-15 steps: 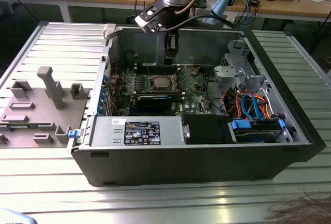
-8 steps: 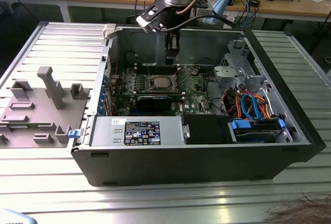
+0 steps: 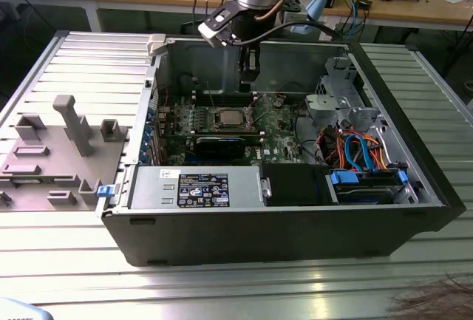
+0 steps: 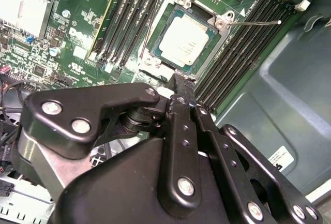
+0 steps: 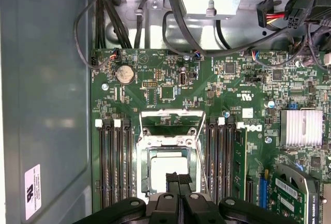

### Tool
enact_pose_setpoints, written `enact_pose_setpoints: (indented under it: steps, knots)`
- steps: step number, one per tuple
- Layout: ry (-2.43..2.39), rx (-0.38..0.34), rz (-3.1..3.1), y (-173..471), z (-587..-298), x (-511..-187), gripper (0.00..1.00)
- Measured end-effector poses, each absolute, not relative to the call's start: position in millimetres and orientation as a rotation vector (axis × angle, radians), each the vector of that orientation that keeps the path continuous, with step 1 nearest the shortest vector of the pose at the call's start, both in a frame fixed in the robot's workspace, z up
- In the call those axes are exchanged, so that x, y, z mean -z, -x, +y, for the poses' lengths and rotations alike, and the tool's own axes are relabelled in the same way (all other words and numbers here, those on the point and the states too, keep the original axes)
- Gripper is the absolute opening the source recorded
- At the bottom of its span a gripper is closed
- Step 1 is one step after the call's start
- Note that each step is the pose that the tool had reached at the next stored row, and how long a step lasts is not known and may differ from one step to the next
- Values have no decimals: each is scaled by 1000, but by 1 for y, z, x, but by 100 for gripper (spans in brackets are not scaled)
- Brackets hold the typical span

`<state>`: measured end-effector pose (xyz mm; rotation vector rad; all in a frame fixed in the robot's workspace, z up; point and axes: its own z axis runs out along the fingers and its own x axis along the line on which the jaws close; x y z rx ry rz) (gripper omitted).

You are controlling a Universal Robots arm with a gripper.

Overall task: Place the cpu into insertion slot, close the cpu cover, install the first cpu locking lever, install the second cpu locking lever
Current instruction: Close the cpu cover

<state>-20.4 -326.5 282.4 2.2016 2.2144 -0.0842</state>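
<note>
1. inside the open computer case [image 3: 259, 231], which stands on the ribbed metal table [image 3: 222, 290], the gripper [image 3: 250, 75] hangs from the arm above the green motherboard [image 5: 170, 79]
2. its black fingers [image 5: 171, 182] are pressed together with nothing between them, as both wrist views show; the tips hang over the socket area without touching it
3. the cpu [image 4: 183, 40] lies flat in the insertion slot [image 5: 142, 167], silvery top up, with the slot's metal rim around it
4. the cpu cover [image 5: 168, 114] is not down on the chip: in the first wrist view its silvery frame stands tilted up at the slot's edge nearest the round coin battery [image 5: 124, 74]
5. in the second wrist view a thin wire locking lever [image 4: 253, 23] sticks out free from the slot's corner, across the long black memory slots [image 4: 243, 53]
6. at the exterior view's left, a grey fixture tray [image 3: 59, 150] sits on the table just beside the case
</note>
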Motion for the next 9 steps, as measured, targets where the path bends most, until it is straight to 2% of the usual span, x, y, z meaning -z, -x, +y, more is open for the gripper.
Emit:
enact_pose_setpoints:
  steps: [9]
  knots:
    - [-2202, 84, 2214, 15, -327, -282, 11]
